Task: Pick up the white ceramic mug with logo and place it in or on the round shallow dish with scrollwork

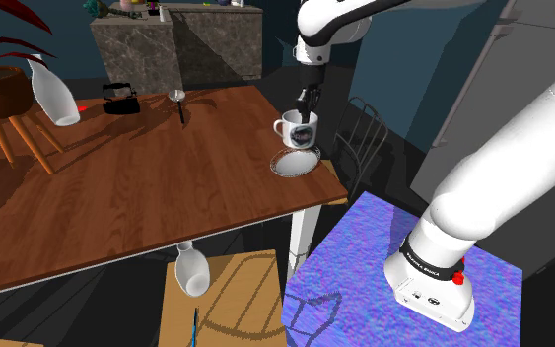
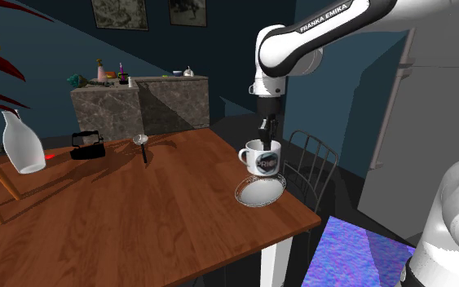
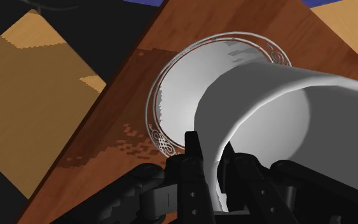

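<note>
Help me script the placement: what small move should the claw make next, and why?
Probably lower straight down. The claw clasps the mug by its rim, and it hangs just above the scrollwork dish, roughly centred over it in both exterior views, so a short descent should seat it.

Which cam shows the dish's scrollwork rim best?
Wrist view: the dish looms large just beyond the mug, with the scroll pattern clear along its rim. The shoulder and second exterior views show it as a small oval under the mug, rim pattern unreadable.
</note>
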Motion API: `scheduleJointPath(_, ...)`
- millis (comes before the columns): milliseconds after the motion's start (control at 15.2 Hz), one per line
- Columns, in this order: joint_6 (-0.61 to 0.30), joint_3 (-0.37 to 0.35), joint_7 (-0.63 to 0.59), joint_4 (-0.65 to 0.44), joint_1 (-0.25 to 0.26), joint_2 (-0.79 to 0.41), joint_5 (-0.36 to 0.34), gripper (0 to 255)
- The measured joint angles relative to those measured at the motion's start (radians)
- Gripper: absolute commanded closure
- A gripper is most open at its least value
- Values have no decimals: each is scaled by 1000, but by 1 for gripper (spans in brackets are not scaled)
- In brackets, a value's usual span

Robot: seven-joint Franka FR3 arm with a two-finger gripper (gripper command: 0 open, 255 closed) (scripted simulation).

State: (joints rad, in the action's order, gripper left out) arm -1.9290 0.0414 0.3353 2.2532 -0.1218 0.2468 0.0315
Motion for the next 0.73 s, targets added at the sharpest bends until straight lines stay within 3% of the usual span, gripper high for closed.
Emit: scheduleJointPath(726,-150,1,7,102,1,-49,4,255)
